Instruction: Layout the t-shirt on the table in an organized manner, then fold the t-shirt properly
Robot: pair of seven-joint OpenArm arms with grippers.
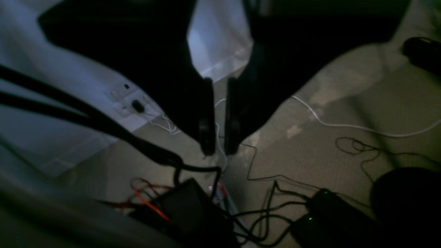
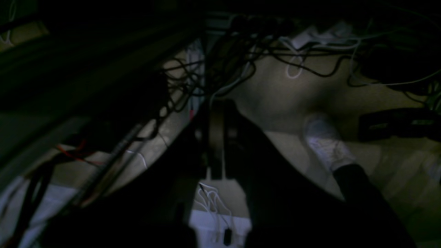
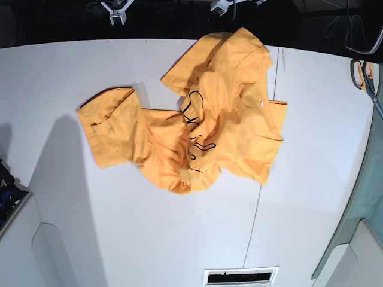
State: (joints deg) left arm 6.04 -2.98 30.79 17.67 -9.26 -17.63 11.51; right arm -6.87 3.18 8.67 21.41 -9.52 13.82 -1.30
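Observation:
The orange-yellow t-shirt lies crumpled on the white table, bunched in the middle with one sleeve spread left. Its black line drawing and small white neck tag face up. Only small parts of both arms show at the top edge of the base view. Both wrist views look at a dim floor, not at the shirt. My left gripper hangs with its dark fingers a narrow gap apart and nothing between them. The fingers of my right gripper are pressed together and hold nothing.
Orange-handled scissors lie at the table's far right edge. A thin dark seam crosses the tabletop, and a slotted vent sits at the front edge. Cables, power bricks and a white shoe are on the floor.

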